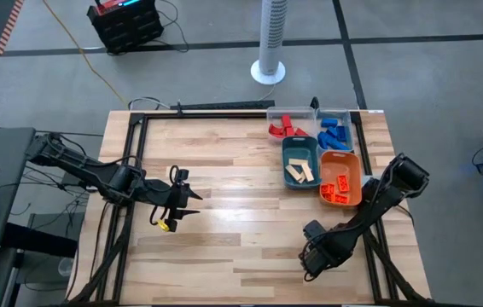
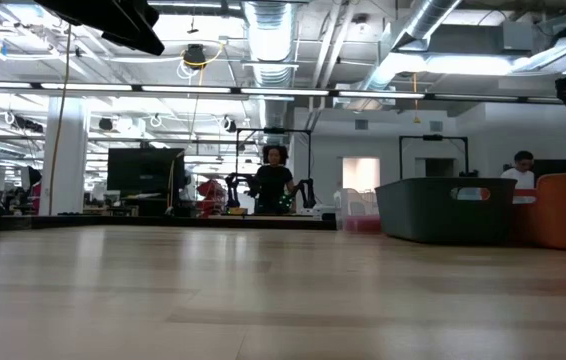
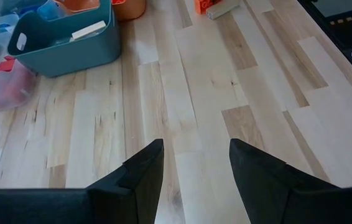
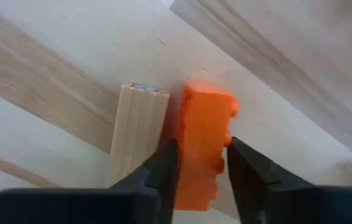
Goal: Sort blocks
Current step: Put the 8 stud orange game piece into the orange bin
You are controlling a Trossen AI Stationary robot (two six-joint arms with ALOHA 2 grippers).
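Sorting, nearly complete. We see the right gripper (image 4: 201, 163) low over the table's (image 1: 224, 256) near right part, its two dark fingers closing on the flanks of a small studded orange plastic brick (image 4: 204, 140), so we judge it not yet clamped on that block. A pale tan wooden block (image 4: 137, 130) lies flat, touching the orange one's side, outside the fingers. In the high view the arm hides both.

The other blocks already sit in trays at the far right: red ones in the clear tray (image 1: 277, 113), blue ones in its neighbouring compartment, tan ones in the teal tray (image 1: 286, 147), orange ones in the round orange tray (image 1: 354, 162).

The next move once the grip closes, we judge, is a straight lift clear of the tan neighbour, then a carry to the orange tray, close beyond the arm.

The left gripper (image 3: 194, 165) hovers mid-left, fingers parted and empty. Open wood lies between the arms; the right gripper works near the table's front edge and right frame rail.
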